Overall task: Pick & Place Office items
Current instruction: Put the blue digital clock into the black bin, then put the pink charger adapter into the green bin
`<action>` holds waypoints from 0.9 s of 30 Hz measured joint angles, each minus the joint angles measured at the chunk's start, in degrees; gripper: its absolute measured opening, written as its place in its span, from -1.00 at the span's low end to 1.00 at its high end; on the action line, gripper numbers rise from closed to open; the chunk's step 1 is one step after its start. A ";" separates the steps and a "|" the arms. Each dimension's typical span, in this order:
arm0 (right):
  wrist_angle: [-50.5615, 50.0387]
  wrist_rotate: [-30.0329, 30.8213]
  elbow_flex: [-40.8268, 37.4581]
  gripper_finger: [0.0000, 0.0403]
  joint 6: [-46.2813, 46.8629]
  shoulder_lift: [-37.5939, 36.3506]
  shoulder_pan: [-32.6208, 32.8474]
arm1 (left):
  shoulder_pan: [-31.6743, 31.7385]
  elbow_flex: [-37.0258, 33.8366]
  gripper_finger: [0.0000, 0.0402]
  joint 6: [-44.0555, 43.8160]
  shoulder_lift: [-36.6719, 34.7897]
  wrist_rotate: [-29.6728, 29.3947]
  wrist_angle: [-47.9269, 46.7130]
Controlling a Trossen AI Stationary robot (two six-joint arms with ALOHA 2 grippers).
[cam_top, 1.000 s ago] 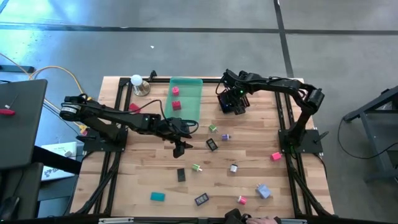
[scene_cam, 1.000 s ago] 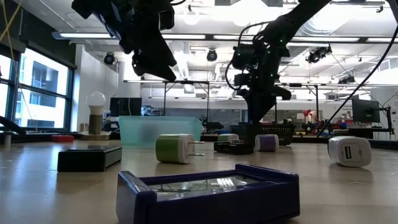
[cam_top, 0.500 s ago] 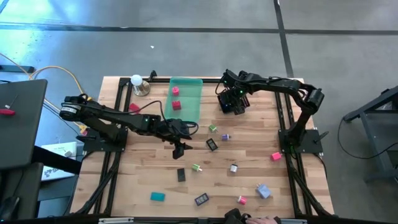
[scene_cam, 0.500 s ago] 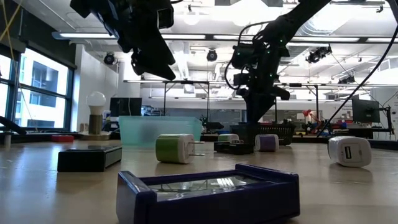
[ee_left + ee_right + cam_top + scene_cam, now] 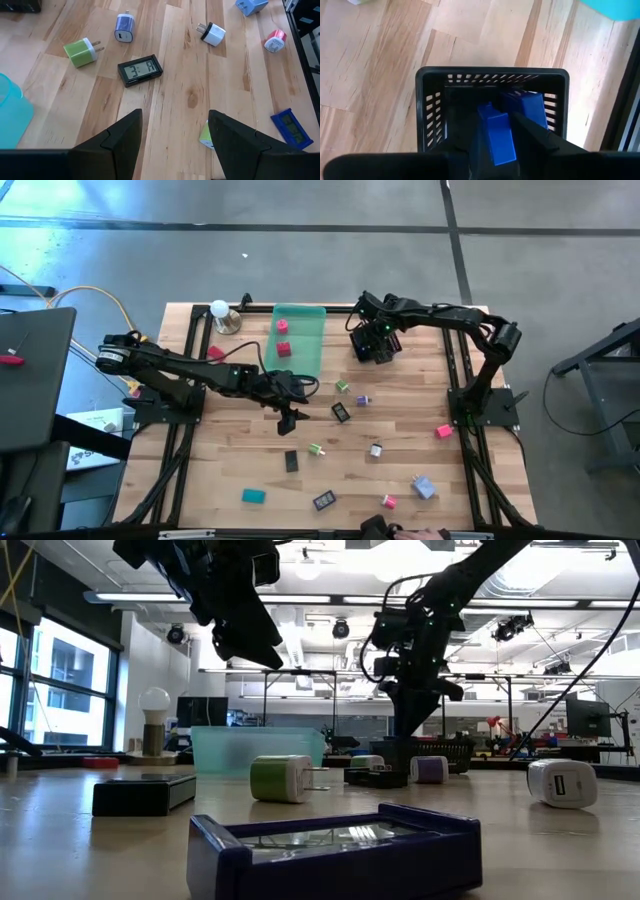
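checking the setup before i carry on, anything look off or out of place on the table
Nothing looks damaged or spilled. The office items just lie loose at mixed angles; a lamp with a white bulb stands at the far left corner.

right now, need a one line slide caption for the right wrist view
Right gripper holds a blue block over the black mesh basket, where another blue piece already lies.

- A pale wooden worktop point(image 5: 400, 410) framed by black rails.
- A translucent green tray point(image 5: 298, 340) and a black mesh basket point(image 5: 374, 346) stand at its far edge.
- A lamp with a white bulb point(image 5: 222, 315) sits in the far left corner.
- A green-and-white plug point(image 5: 80, 52), a lavender plug point(image 5: 124, 27), a small black clock point(image 5: 140, 70), a white plug point(image 5: 213, 33), a pink piece point(image 5: 274, 41) and a blue clock point(image 5: 291, 127) lie scattered across the boards.
- A teal block point(image 5: 253, 496) lies near the front edge.
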 joint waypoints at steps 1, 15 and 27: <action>0.00 0.03 0.00 -0.53 0.00 -0.01 0.19 | 0.00 0.00 0.09 -0.01 0.00 0.00 -0.01; 0.96 2.58 0.00 -0.53 -0.05 -5.95 1.87 | 0.00 0.00 0.09 -0.11 0.00 0.00 -0.02; 0.28 3.19 0.00 -0.53 25.19 -16.44 8.06 | 0.00 0.00 0.09 -0.44 0.00 -0.19 -1.65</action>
